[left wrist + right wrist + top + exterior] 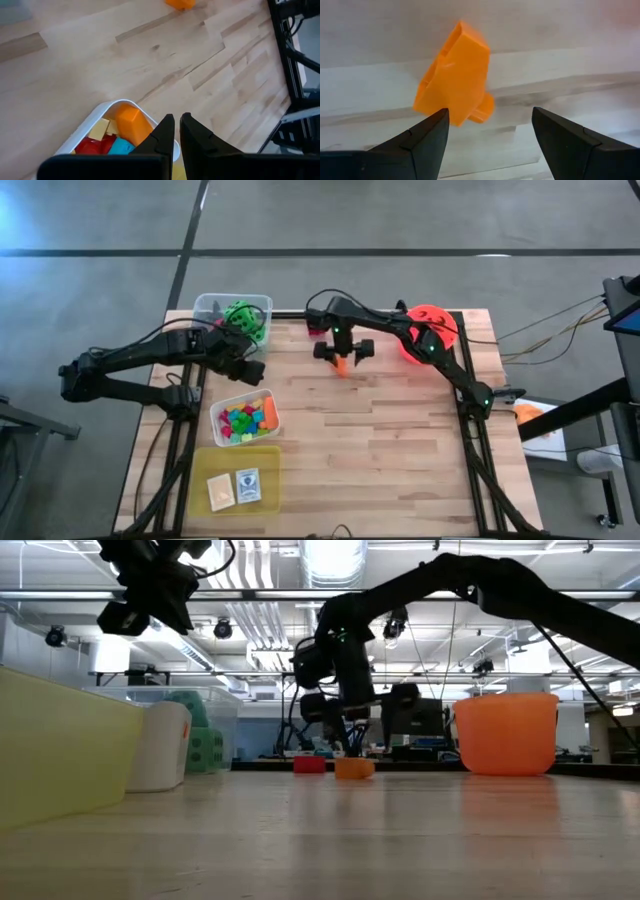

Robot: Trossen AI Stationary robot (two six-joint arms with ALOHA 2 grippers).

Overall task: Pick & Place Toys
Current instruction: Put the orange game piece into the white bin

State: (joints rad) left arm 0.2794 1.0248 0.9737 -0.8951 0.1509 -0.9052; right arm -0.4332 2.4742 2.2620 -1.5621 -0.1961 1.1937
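Two dark arms reach over the wooden bench (400, 440). At the left of the high view, the left hand (252, 370) hangs with its fingers closed and empty, above the gap between a clear tub holding a green die (243, 320) and a small tub of bright blocks (246, 418). Lower left, a yellow tray (200, 480) carries two flat cards (234, 488); their print is too small to read. At centre, the right hand (343, 358) stands open, just above an orange block (457, 75) resting on the bench. Right of it sits the red-orange bucket (430, 332).
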